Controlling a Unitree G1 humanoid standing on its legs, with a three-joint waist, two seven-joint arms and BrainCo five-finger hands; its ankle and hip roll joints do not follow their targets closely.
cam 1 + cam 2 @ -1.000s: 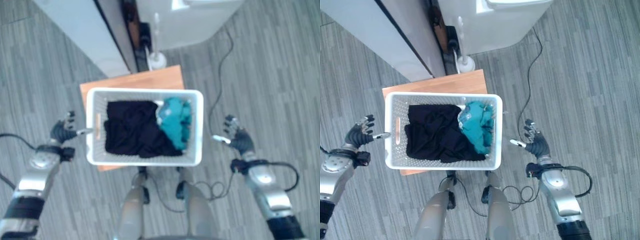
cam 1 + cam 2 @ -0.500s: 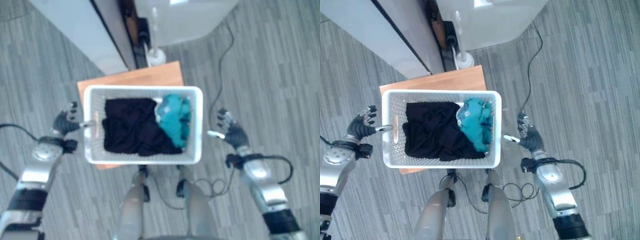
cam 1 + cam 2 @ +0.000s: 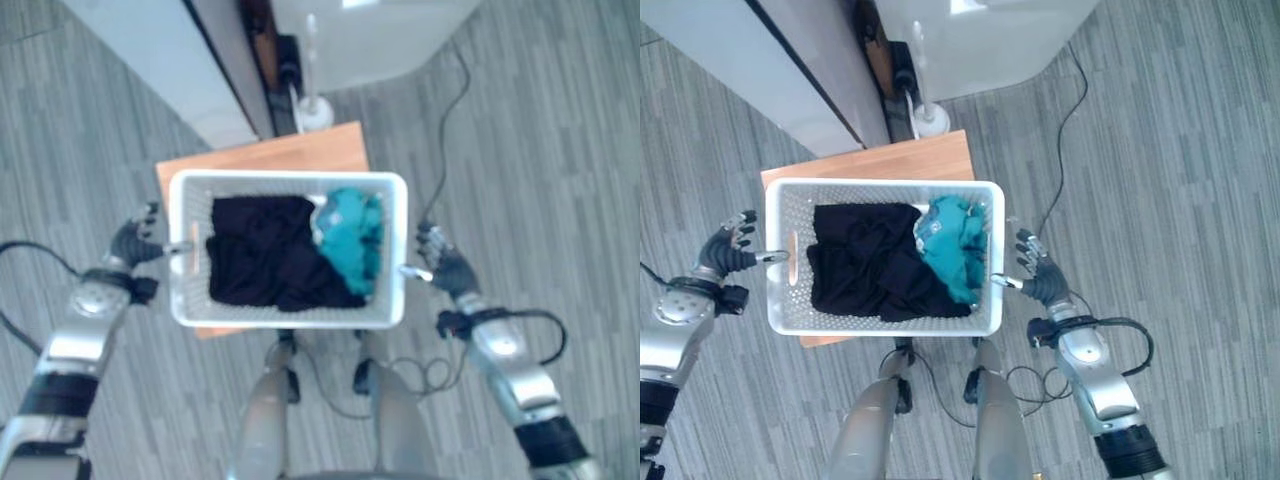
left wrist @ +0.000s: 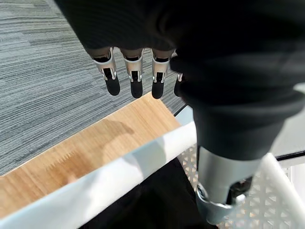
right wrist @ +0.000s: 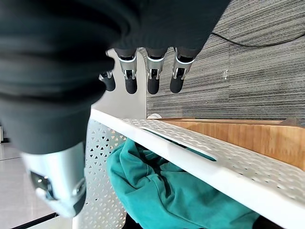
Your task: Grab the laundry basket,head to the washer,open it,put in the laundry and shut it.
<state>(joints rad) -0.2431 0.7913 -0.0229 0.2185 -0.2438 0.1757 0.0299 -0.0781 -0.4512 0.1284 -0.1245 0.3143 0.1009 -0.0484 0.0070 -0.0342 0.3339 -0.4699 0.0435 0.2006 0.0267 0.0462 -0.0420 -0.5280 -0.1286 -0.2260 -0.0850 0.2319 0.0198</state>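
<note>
Grey striped flooring [image 3: 1180, 150] all round, and I've got the white laundry basket [image 3: 880, 322] sitting on a low wooden stand [image 3: 890, 160], straight between my two hands. Left hand [image 3: 728, 252] is at the basket's left short end, fingers loose and spread, thumb poking in over the rim by the handle slot [image 3: 792, 245]. Right hand [image 3: 1035, 275] is just beside the right short end, fingers relaxed too, thumb at the rim. Basket's long axis runs hand to hand, black clothing [image 3: 865, 272] and teal clothing [image 3: 952, 245] inside. Open floor on both outer sides; a white appliance [image 3: 980, 40] stands beyond the stand.
</note>
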